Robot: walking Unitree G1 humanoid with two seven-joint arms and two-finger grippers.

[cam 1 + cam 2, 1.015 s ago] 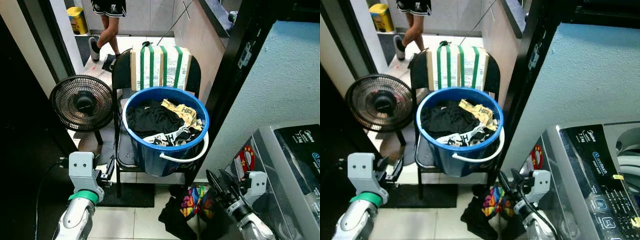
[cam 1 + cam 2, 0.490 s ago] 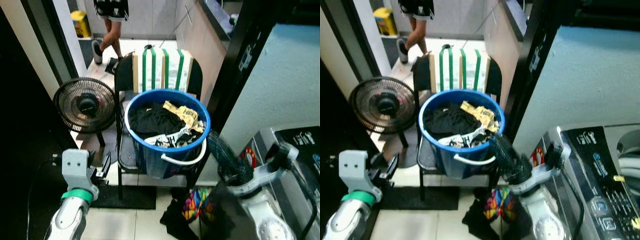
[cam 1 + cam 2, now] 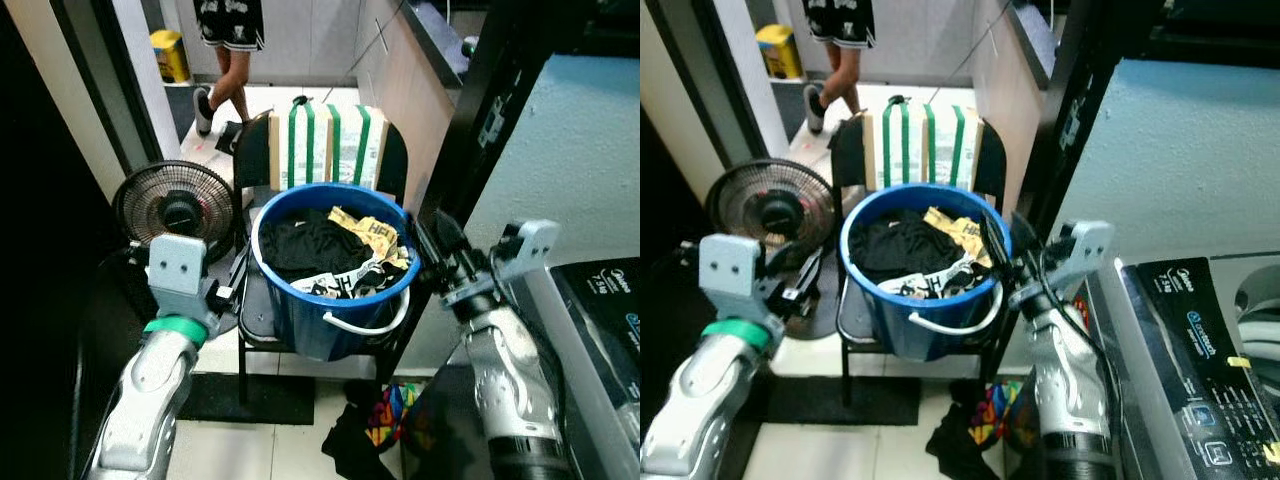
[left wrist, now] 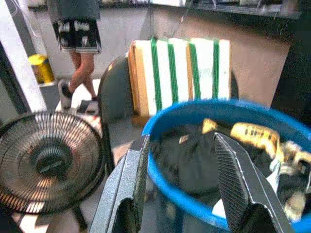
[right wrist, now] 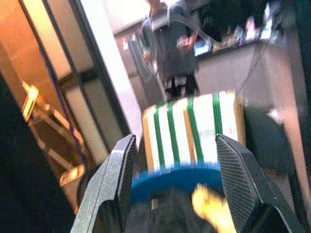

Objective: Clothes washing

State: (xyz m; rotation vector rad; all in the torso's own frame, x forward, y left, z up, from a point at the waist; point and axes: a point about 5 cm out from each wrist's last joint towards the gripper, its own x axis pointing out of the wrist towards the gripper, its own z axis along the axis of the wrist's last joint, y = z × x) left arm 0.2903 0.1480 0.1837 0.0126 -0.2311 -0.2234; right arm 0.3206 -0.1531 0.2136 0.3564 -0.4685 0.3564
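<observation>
Since half a second ago, both arms have been raised toward the blue plastic tub (image 3: 330, 300): the right claw (image 3: 432, 238) has been brought to the tub's right rim, and the left claw (image 3: 238, 272) beside its left wall. From the head cameras, the round, smooth-walled tub with a white hoop handle is seen standing on a dark folding chair (image 3: 250, 310), heaped with crumpled laundry (image 3: 315, 245) in black, yellow and white. A cardboard box (image 3: 325, 145) banded with green straps is propped against the chair back. A round wire-grilled fan (image 3: 175, 212) stands just left of the chair, close behind the left arm; a grey washing machine (image 3: 600, 330) and a pale rough wall crowd the right arm. More bright and dark clothes (image 3: 375, 420) lie on the tiled floor in front of the chair. A person's legs (image 3: 228, 70) are seen in the doorway beyond. Through the left wrist camera, the left claw's ribbed black fingers (image 4: 238, 184) are held apart and empty, framing the tub's rim. Through the blurred right wrist camera, the right claw's fingers (image 5: 238, 184) are likewise spread wide, with nothing held, above the rim.
</observation>
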